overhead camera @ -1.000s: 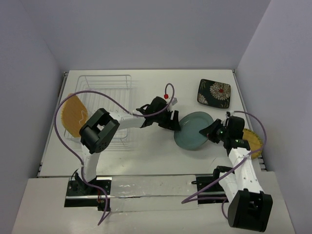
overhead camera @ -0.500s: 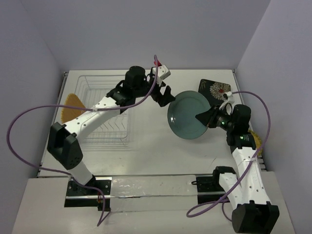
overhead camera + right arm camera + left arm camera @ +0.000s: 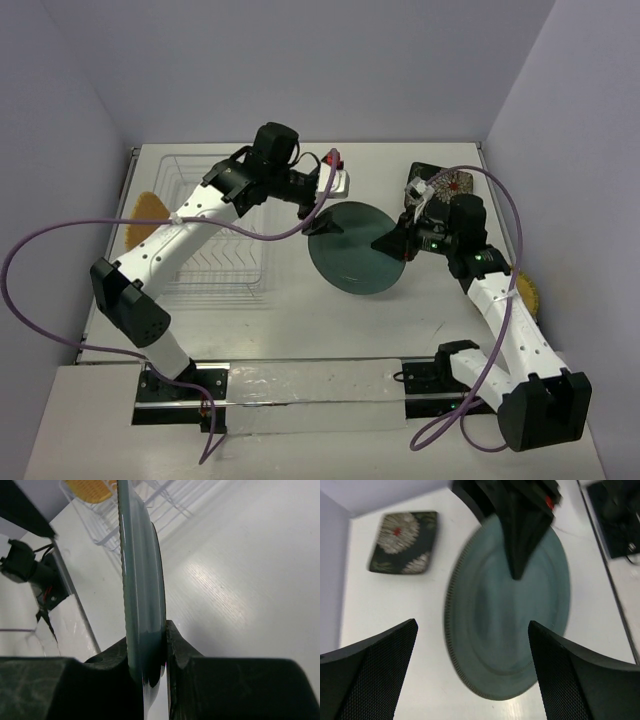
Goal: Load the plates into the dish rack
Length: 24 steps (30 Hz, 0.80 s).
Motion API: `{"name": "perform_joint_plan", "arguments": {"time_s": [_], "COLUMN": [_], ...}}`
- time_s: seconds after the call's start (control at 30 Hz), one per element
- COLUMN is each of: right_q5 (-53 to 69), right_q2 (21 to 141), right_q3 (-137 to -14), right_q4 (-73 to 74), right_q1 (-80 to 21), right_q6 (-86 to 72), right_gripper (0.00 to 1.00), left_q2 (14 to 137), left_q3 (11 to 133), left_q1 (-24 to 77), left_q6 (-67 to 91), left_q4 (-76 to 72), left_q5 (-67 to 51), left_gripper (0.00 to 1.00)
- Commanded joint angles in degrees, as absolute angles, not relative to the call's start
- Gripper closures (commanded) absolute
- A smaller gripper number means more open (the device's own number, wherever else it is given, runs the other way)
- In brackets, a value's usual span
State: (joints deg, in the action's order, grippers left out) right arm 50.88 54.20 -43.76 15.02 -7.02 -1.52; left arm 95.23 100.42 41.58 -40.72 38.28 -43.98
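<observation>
While right fingers point(image 3: 185, 657) clamp the teal-grey plate point(image 3: 505, 630), left fingers point(image 3: 375, 660) stand apart facing it.

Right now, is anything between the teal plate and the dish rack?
Yes: the open left gripper hangs at the rack-side rim of the teal plate, and its arm stretches across the dish rack.

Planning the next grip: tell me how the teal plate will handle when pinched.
Probably stiff: the teal plate shows no sag held by one edge in the right gripper. Its smooth face may slip. Pinched at the rim only, it could swing.
</observation>
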Motion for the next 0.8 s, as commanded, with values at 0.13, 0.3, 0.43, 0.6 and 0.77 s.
{"name": "perform_joint_plan", "arguments": {"time_s": [0.13, 0.3, 0.43, 0.6, 0.77], "right_q5": [61.4, 59.7, 57.8, 58.3, 56.3], "right_q2": [52.9, 53.8, 55.0, 56.2, 57.2], "right_q3": [-48.8, -50.3, -51.4, -52.7, -55.0], "right_q4": [7.6, 8.3, 8.6, 8.8, 8.8], "right_q1": [-12.3, -14.1, -14.5, -14.6, -14.8], "right_q6": [9.8, 12.2, 14.6, 18.6, 19.3], "right_gripper": [1.0, 1.0, 1.0, 1.0, 1.0], "left_q2": [98.4, 100.2, 102.3, 100.5, 97.7], "left_q3": [102.2, 102.0, 103.7, 100.8, 96.7], "left_q1": [41.4, 41.4, 41.2, 41.2, 41.3], "left_q6": [-45.8, -45.4, -49.1, -47.8, -38.8], "left_q4": [49.5, 51.0, 57.0, 54.9, 47.7], "left_q5": [-48.3, -53.4, -56.2, -55.7, -53.7], "left_gripper": [0.01, 0.04, 0.31, 0.58, 1.0]}}
